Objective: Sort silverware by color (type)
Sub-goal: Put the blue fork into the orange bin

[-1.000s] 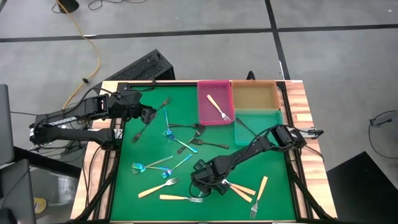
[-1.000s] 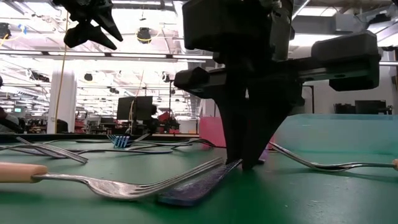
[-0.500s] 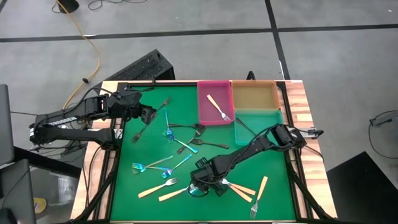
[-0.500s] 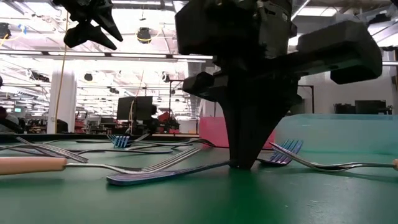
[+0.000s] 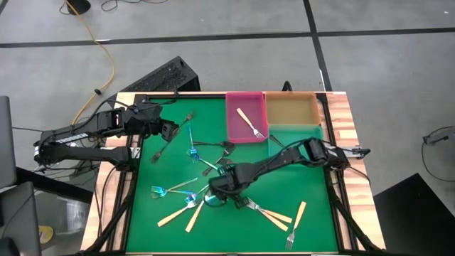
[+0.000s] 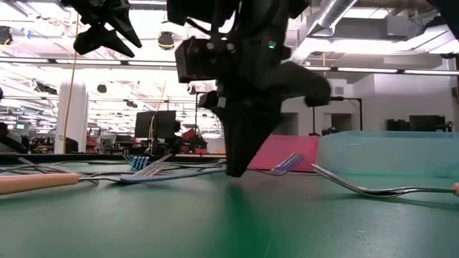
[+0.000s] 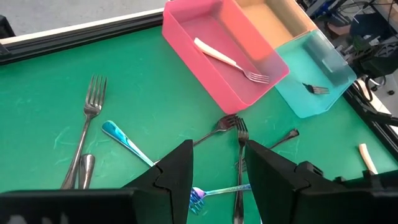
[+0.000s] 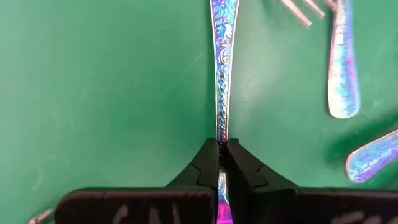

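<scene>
Right wrist view showed the right tool point(image 8: 222, 158) closed tight on the slim handle of an iridescent blue fork point(image 8: 222, 68), the two dark fingers pinching it edge-on with almost no gap. The fork was held low at the green counter point(image 8: 106, 93), near the middle of the mat among the scattered silverware. In the high view the same tool point(image 5: 222, 190) sat low over that spot, with tan-handled forks point(image 5: 193, 217) lying just beside it.

The fork looked thin, stiff and light, and its polished, patterned metal would probably be slippery. A pinch across the narrow handle seemed a fair hold, though such a grip near one end would likely let the fork swing or pivot in the air. A hold closer to the middle of its length would probably balance better.

The left tool point(image 7: 217, 180) hung over the far left part of the counter, its fingers partly apart and holding nothing.

The pink bin point(image 5: 245, 117) held one tan-handled fork, and a dark fork point(image 7: 317, 89) lay in the teal bin point(image 7: 311, 62).

The tines of the gripped fork were hidden behind the tool in the wrist view, so exactly where along the handle the pinch sat was unclear. Whether the fork had left the mat could not be judged. In the low view the arm's dark bulk covered the contact point.
</scene>
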### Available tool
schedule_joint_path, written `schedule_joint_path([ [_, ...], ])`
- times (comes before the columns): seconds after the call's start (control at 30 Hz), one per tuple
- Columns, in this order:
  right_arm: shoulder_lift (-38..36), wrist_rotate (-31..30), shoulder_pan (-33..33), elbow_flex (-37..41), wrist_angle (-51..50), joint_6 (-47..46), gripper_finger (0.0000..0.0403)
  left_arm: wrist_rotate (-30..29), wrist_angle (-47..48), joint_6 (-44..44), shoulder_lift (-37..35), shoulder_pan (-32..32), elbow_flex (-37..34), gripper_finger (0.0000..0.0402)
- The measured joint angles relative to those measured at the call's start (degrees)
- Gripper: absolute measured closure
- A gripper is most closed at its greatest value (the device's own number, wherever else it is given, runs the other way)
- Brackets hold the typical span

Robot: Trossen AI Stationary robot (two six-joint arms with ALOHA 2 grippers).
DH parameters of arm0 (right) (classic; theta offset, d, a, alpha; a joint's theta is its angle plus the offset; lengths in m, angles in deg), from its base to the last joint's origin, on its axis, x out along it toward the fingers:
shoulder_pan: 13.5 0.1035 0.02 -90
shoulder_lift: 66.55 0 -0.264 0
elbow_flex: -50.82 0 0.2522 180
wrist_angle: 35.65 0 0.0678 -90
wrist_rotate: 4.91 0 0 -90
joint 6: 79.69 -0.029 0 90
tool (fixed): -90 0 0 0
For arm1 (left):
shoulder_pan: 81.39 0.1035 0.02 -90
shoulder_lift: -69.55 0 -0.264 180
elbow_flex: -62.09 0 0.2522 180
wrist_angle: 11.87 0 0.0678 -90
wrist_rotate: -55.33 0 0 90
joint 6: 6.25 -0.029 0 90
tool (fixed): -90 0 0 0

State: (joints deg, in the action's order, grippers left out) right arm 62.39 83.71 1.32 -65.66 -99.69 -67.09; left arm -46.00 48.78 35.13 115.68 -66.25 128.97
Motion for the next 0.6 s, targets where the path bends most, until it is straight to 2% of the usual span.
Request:
schedule_joint_path([
  [0.6, -0.17, 0.79, -8.59, -9.56, -8.3, -0.14, 0.037, -0.07, 0.15, -0.31, -0.02, 0.0, 0.0, 0.0272],
])
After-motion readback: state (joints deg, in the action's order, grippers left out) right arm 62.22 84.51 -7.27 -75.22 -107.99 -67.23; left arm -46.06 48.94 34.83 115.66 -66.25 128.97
